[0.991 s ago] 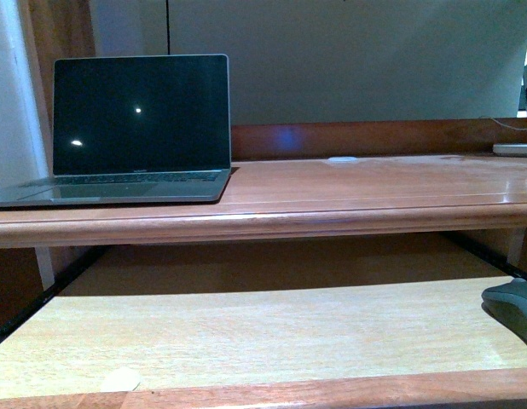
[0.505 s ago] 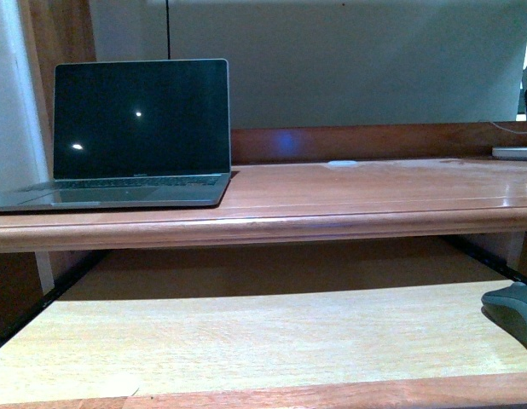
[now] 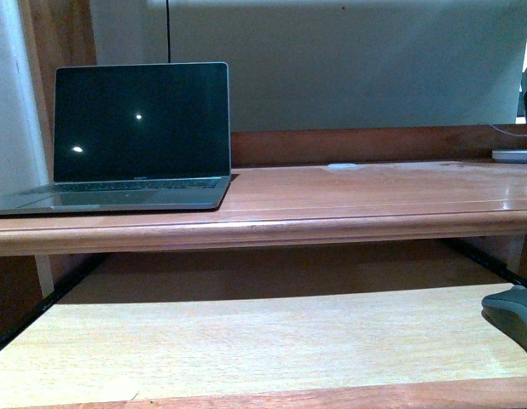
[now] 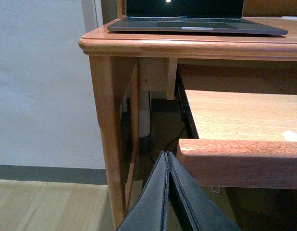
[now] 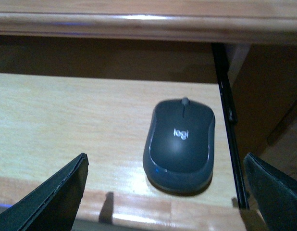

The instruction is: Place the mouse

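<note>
Logi mouse [image 5: 179,144] on pull-out tray [image 5: 67,110]; right gripper [image 5: 165,159] spread wide, empty. I'd centre over dome (slide rail [image 5: 228,120] close). Left gripper [image 4: 167,156] clenched.

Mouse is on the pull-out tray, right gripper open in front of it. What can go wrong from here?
1. The mouse lies close to the slide rail at the edge of the tray; the open right gripper may strike the rail on that side.
2. Its shell looks smooth and domed, so it may squirt out of a pinch.
3. The desk top overhangs the tray; a straight lift could hit it.
</note>
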{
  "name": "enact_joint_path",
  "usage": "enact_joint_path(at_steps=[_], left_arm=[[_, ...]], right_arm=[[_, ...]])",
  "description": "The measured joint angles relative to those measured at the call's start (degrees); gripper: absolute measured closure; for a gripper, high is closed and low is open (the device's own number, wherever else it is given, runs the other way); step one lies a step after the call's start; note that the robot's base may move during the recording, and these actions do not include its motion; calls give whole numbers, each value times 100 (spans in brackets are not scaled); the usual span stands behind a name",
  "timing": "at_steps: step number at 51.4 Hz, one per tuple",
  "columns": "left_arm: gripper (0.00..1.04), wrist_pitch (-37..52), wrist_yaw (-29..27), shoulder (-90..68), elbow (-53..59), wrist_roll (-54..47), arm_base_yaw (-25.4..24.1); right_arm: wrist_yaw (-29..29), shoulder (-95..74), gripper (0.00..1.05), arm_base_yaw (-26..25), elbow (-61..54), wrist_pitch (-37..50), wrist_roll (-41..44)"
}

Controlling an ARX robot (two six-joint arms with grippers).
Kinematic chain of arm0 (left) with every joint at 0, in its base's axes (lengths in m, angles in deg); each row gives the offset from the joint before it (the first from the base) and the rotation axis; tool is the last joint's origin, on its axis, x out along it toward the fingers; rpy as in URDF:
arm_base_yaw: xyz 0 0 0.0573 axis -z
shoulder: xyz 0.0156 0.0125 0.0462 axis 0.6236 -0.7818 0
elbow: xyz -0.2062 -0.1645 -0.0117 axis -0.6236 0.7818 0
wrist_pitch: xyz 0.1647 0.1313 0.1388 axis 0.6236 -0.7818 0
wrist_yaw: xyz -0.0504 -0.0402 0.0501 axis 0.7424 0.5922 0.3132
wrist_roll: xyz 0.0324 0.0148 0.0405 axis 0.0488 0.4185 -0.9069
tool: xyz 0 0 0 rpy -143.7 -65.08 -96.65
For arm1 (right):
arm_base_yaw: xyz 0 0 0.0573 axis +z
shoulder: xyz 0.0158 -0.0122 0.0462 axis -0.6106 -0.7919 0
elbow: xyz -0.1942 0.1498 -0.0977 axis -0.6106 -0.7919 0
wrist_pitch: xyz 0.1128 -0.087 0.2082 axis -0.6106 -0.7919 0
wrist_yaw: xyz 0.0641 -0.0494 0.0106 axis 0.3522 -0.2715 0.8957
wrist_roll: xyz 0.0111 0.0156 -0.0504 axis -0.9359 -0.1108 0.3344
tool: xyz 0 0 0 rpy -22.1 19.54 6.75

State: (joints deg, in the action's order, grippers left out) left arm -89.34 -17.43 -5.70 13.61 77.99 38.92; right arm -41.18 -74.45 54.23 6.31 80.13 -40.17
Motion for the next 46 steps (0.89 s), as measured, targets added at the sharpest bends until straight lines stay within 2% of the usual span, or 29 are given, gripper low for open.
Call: enact_joint_path(at_steps=[19,25,43,46], left_arm=[[102,39,4,273,278,0,-4],[102,39,4,284,278,0,-4],[102,39,4,284,278,0,-4],[97,39,4,284,278,9,-4]], right_arm=[[-264,-855,7,376,822,-142,879],[-503,-1099,7,487,1029,-306,1268],[-1071,-2009,7,216,1663,-719,1375],[-1119,-2116,7,140,1744,-802,1375]])
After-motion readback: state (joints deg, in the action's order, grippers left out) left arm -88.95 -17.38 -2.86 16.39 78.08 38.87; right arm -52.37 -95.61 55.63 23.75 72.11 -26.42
